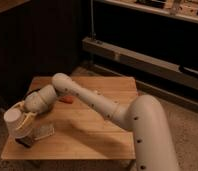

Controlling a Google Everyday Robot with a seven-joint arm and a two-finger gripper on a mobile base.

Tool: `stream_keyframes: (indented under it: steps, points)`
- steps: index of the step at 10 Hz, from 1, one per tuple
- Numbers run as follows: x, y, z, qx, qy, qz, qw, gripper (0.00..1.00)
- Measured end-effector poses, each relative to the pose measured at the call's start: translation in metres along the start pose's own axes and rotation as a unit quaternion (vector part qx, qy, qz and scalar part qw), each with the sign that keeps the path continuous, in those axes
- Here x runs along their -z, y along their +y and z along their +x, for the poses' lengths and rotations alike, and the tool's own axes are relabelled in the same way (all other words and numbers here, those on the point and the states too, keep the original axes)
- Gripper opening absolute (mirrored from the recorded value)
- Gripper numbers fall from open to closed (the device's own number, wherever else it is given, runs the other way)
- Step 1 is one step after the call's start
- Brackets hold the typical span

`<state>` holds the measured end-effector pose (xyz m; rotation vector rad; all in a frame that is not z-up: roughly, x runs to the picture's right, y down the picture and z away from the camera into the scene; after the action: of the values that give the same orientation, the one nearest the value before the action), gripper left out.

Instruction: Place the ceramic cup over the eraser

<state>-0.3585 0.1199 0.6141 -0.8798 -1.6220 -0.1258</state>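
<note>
Here the gripper (pixel 23 125) hangs over the near left corner of the wooden table (pixel 92 135), its fingers closed around a white cup (pixel 12 118). The cup sits tilted in the grip, clear of the tabletop, its round end facing the camera. The eraser (pixel 24 142), a small dark block, lies on the table just below the gripper and the cup. A pale grey flat piece (pixel 43 132) rests just beside the gripper, and a small orange thing (pixel 66 99) lies farther back, near the arm.
</note>
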Motion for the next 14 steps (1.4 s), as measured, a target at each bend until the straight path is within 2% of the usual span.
stream_keyframes:
  steps: [2, 5, 14]
  points:
    - [0.002, 0.001, 0.003, 0.0, -0.006, 0.008, 0.9999, 0.12]
    - [-0.001, 0.003, 0.01, -0.017, 0.003, 0.006, 0.9998, 0.12]
    - [-0.023, -0.009, 0.022, -0.081, 0.01, -0.017, 0.9965, 0.12]
